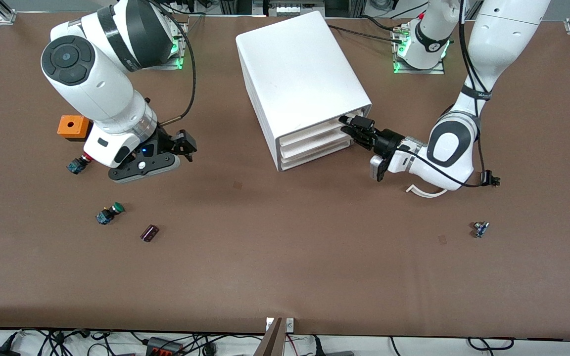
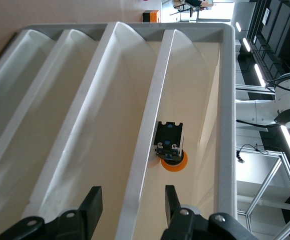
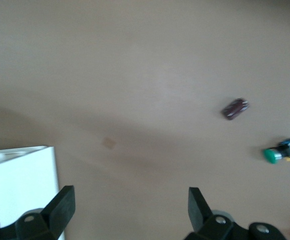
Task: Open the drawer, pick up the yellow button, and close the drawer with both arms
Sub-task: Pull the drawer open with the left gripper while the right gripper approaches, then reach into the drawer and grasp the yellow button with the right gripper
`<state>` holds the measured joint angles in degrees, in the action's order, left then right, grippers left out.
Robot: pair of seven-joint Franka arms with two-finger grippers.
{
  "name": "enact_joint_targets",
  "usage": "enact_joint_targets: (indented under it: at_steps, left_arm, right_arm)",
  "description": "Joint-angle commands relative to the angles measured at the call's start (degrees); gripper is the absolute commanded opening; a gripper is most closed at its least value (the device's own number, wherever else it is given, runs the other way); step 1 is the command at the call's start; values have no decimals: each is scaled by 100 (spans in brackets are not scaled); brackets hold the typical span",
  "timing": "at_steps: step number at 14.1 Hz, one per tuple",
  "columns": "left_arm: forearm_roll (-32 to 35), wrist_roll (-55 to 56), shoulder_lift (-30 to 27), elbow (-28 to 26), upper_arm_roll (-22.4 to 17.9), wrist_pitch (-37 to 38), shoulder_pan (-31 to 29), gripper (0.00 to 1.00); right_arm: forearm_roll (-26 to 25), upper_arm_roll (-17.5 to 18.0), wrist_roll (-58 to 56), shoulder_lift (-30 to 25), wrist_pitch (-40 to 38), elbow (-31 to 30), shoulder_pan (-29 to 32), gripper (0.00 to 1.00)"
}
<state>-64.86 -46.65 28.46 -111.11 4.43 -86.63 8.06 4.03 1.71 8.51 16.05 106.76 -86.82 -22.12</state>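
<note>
The white cabinet (image 1: 305,74) stands mid-table, its four drawers level with its front. My left gripper (image 1: 348,126) is at the front of the top drawer (image 1: 314,134). In the left wrist view the left gripper (image 2: 132,202) is open, with a finger on each side of that drawer's front lip (image 2: 147,150) and a gap on both sides. The button (image 2: 172,148), orange-capped with a black-and-blue body, lies inside the drawer just past the fingertips. My right gripper (image 1: 187,146) hangs open and empty over bare table toward the right arm's end; in its wrist view the right gripper (image 3: 129,205) holds nothing.
Toward the right arm's end lie an orange box (image 1: 73,127), a red-capped button (image 1: 78,164), a green-capped button (image 1: 109,213) and a small dark part (image 1: 149,233). A small loose part (image 1: 480,229) lies toward the left arm's end. The cabinet corner (image 3: 17,190) is beside the right gripper.
</note>
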Motion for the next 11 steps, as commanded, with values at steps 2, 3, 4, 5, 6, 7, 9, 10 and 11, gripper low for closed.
enact_joint_targets:
  at_steps: [2,3,4,5,6,7,9,10,11]
  left_arm:
    - [-141,-230,37,-43,76,-30,-24,24]
    - [-141,-404,81,-25,76,-39,-15,14]
    - [-150,-563,133,-8,76,-39,-15,9]
    - [-141,-625,143,10,76,-47,-23,7]
    - [-141,-634,169,28,76,-47,-41,5]
    - [-132,-626,169,54,76,-47,-41,4]
    - [-89,-600,178,203,59,-47,-85,4]
    - [-80,-556,204,325,6,-56,-94,4]
    - [-71,-547,248,422,-29,-56,-102,4]
  right_arm:
    - [520,-39,203,222,213,244,-195,100]
    - [520,-39,264,275,222,331,-239,100]
    - [520,-39,334,380,222,428,-309,100]
    - [520,-39,431,442,222,507,-388,100]
    - [520,-39,571,547,222,595,-459,100]
    - [512,-39,738,618,231,692,-564,100]
    - [503,-48,1238,820,231,981,-749,100]
    - [503,-48,1423,942,231,1157,-837,100]
    - [503,-48,1460,1066,257,1315,-907,100]
